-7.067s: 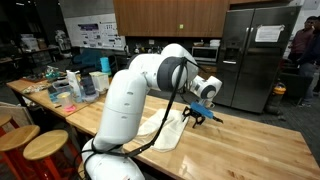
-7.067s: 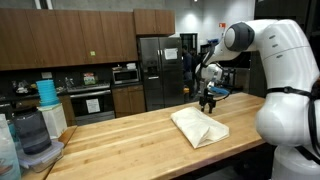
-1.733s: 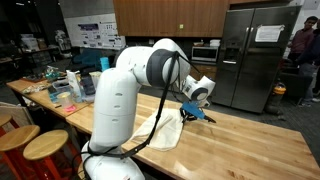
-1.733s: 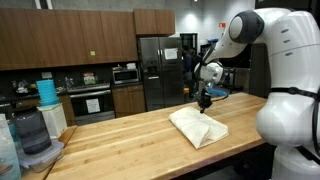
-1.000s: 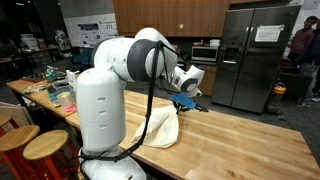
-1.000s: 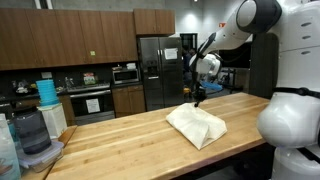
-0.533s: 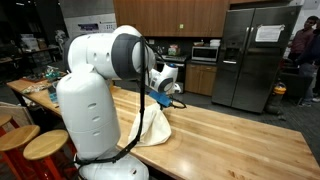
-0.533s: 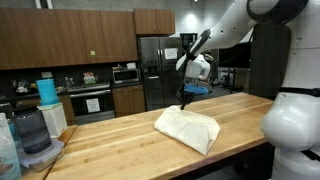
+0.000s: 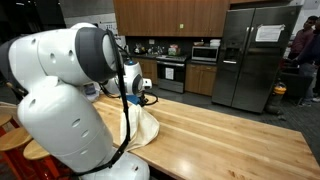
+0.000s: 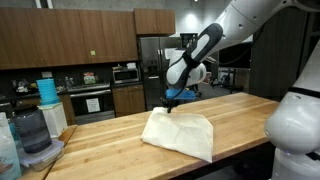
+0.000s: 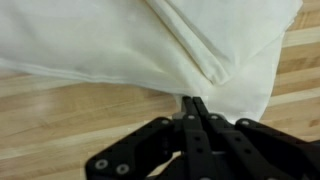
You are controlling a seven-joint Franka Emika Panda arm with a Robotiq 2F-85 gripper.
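White glossy arm (image 9: 60,85), rounded shells, dark joint rings; black cable (image 9: 126,125) alongside; black gripper (image 11: 194,103), round screw holes; blue wrist fitting (image 10: 176,93).

The cloth (image 10: 180,133) was a soft, matt cream fabric, creased into folds. The bench (image 10: 110,150) was smooth, pale wood planking with a light sheen. The claw (image 11: 195,103) looked matt black, whether hard plastic or metal. The arm's shell (image 9: 60,70) was glossy white plastic, and the fridge (image 9: 250,55) was brushed steel.

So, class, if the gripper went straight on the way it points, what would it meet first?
The white cloth, whose edge the shut gripper seems to pinch; the wooden table lies just beneath it.
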